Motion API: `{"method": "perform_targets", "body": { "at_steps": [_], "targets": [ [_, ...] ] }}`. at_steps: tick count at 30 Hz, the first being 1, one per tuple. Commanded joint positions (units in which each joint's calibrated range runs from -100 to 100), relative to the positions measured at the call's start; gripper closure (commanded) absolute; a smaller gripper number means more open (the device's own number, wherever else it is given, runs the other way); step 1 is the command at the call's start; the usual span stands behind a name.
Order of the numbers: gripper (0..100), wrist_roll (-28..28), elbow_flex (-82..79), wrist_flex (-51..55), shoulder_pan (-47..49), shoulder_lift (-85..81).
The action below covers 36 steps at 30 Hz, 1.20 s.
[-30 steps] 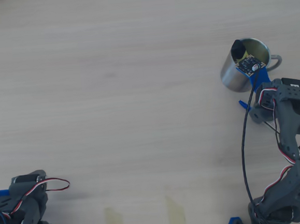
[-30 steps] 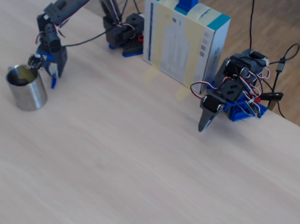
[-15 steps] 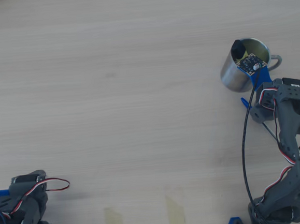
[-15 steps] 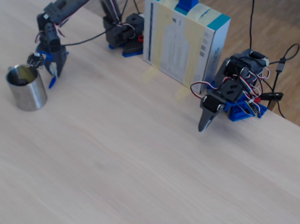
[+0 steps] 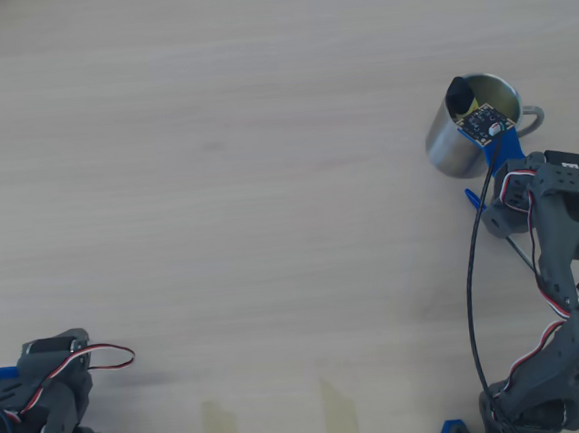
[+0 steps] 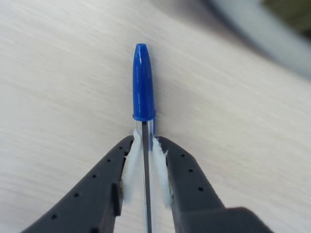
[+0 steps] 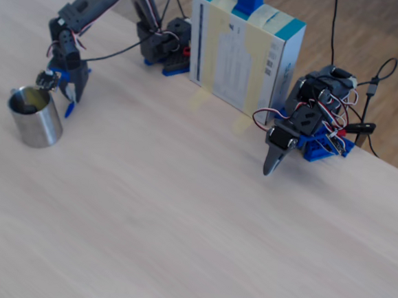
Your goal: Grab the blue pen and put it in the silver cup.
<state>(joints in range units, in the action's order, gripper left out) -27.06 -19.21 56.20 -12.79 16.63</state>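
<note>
Pen (image 6: 144, 92) first: it sits pinched between the two dark jaws of the gripper (image 6: 145, 145), blue cap sticking out ahead of the fingertips and the slim barrel running back between the white pads (image 6: 130, 167). The jaws are nearly closed, with only the barrel's thickness between them, so the hold looks firm. I'd judge the pen light and stiff, with a smooth plastic barrel that could slide or swivel if the squeeze slackens; the soft pads should help against that. Taking it on the barrel just behind the cap, as here, looks sensible to me, since the cap itself might pull off.

In the overhead view the blue tip (image 5: 472, 198) and part of the barrel peek out beside the arm, lying flat along the bench and just beside the cup (image 5: 456, 143) on the arm's side, not over its rim. The cup stands upright near the right edge of the bench in that view, handle turned toward that edge, with something dark already leaning inside it. In the fixed view the cup (image 7: 35, 122) is at the bench's left edge, the gripper (image 7: 69, 101) hanging close beside it. A second arm (image 7: 304, 126) sits idle, well apart.
</note>
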Motion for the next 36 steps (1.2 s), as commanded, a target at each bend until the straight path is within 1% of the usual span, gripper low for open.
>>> {"method": "perform_targets", "body": {
  "at_steps": [1,12,30,36],
  "targets": [
    [98,-0.2,-1.9,0.6,0.1,-1.5],
    [98,-0.2,-5.5,0.7,0.7,-9.2],
    [98,-0.3,-5.5,6.1,1.6,-20.0],
    [98,-0.4,-5.5,6.2,4.1,-25.0]
  ]
}}
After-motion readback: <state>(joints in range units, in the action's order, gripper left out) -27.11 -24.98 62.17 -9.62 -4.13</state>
